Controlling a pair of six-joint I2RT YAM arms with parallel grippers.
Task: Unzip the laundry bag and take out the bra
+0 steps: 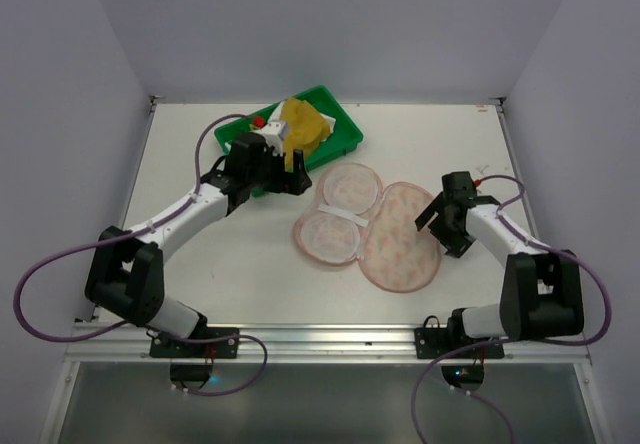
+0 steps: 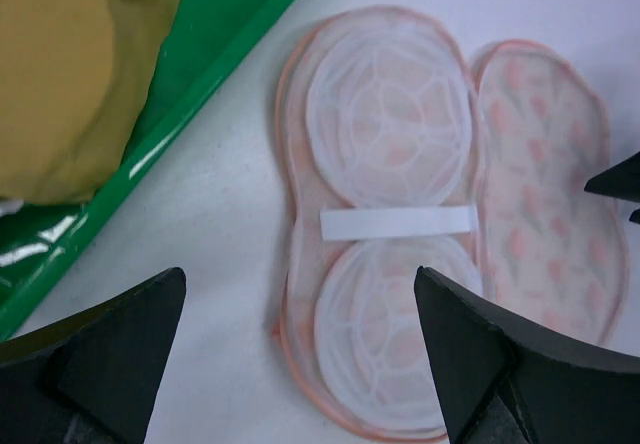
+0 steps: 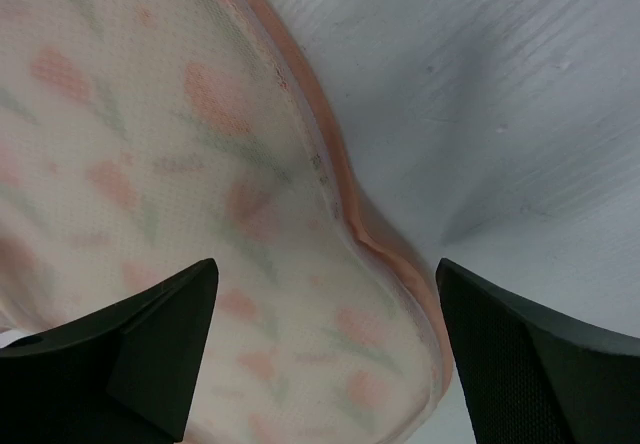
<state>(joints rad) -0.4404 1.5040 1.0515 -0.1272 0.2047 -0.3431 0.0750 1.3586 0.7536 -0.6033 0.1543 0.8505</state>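
The laundry bag (image 1: 365,229) lies unzipped and spread flat at mid-table. Its left half (image 2: 385,214) shows two white mesh cups with a white band between them, and its right half (image 3: 200,194) is cream with a pink print. The mustard-yellow bra (image 1: 303,124) is bunched up in the green tray (image 1: 345,139); the left wrist view has it at top left (image 2: 60,74). My left gripper (image 1: 297,176) hangs open between tray and bag, and nothing sits between its fingers (image 2: 110,364). My right gripper (image 1: 437,229) stands open over the bag's right edge, holding nothing.
The green tray (image 2: 210,74) stands at the back, left of centre, with a small red and white item beside the bra. Grey walls close in the table on three sides. Purple cables loop from both arm bases at the near edge.
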